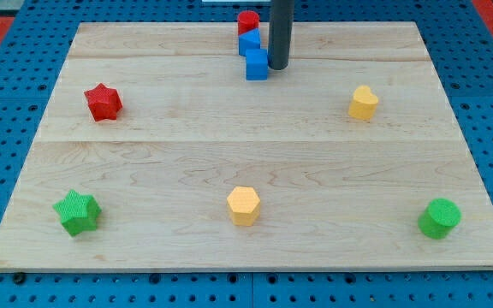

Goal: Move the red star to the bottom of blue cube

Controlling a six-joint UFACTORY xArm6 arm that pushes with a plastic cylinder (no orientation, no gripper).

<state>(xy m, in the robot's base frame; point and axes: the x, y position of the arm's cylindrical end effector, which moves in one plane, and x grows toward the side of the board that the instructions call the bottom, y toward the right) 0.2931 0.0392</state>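
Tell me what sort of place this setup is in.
Probably a robotics lab bench for block-pushing tests. A wooden board lies on a blue perforated base, small coloured blocks such as the red star and blue cube are scattered on it, and my tip sits just right of that cube.

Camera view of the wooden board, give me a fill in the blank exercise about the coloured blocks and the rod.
1. My tip rests just to the view's ____ of the blue cube.
2. The red star block lies toward the view's ____ side of the wooden board.
3. The yellow hexagonal block sits between the green star block and the ____ round block.

Missing words: right; left; green
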